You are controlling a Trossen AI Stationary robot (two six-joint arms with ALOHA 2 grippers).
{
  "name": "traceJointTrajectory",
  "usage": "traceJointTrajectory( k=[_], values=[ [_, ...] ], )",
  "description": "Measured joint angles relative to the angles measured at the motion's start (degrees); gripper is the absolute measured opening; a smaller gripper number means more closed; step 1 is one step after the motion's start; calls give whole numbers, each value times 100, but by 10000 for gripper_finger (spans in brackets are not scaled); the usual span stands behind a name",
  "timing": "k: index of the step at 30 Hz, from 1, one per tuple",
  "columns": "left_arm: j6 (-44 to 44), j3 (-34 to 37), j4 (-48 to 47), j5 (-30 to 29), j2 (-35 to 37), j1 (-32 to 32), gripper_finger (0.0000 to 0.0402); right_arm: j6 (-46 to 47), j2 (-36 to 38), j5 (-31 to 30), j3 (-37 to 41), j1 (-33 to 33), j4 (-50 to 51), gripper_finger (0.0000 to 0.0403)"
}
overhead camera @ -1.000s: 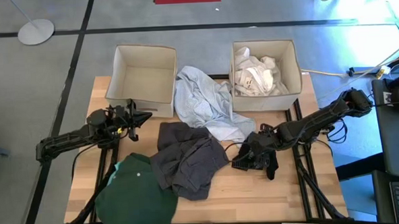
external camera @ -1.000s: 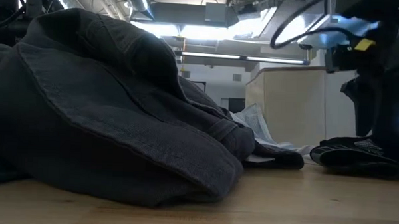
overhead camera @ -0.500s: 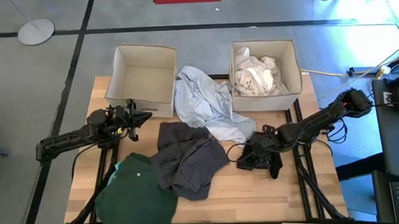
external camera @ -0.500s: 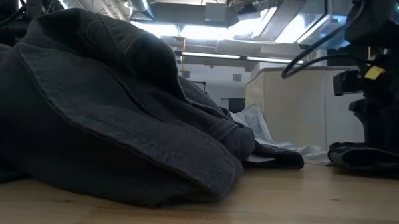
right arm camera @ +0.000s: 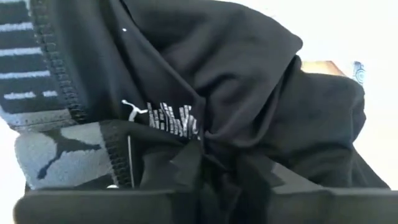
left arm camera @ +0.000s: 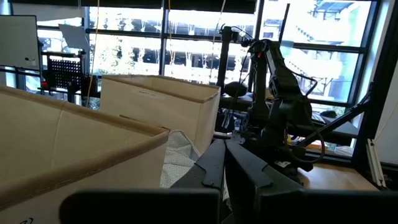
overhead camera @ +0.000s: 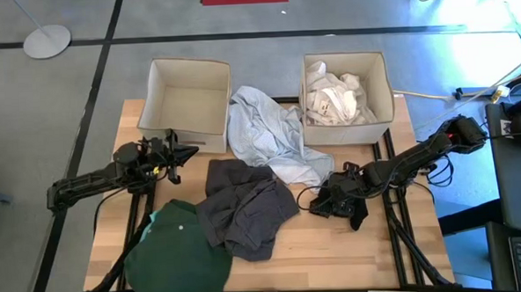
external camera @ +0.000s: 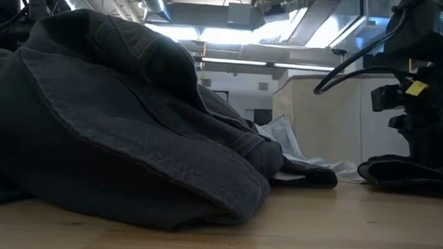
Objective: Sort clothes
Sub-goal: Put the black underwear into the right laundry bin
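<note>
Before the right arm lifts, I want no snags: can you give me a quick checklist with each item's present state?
1. Right pincer closed on the black garment: ok, fabric is bunched between its fingers.
2. Black garment apart from the dark grey garment: ok.
3. Black garment clear of the pale shirt: cannot tell, their edges lie close.
4. Left pincer shut and out of the way, beside the empty box: ok.
5. Box with white clothes has room: cannot tell.

Even overhead light on the desk (overhead camera: 335, 248); bright windows (left arm camera: 186, 37) glare behind; the black garment (right arm camera: 236, 81) looms close and soft.
</note>
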State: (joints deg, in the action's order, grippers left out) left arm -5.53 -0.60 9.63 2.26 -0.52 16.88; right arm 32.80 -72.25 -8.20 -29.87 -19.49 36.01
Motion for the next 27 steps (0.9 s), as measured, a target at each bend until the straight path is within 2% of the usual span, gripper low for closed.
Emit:
traceJointTrajectory(
  k=[6, 12, 19, 27],
  values=[
    [-1, 0, 0, 0, -1, -1, 4, -4, 2, 12, -2, 0, 1, 21],
    [-1, 0, 0, -1, -1, -1, 4, -4, 8, 66, -140, 2, 215, 28],
    [-1, 0, 0, 0, -1, 0, 4, -198, 198, 4, -978, 2, 1241, 21],
    [-1, 0, 0, -4, -1, -2, 4, -461, 391, -735, -2173, 2, 2193, 22]
  ],
)
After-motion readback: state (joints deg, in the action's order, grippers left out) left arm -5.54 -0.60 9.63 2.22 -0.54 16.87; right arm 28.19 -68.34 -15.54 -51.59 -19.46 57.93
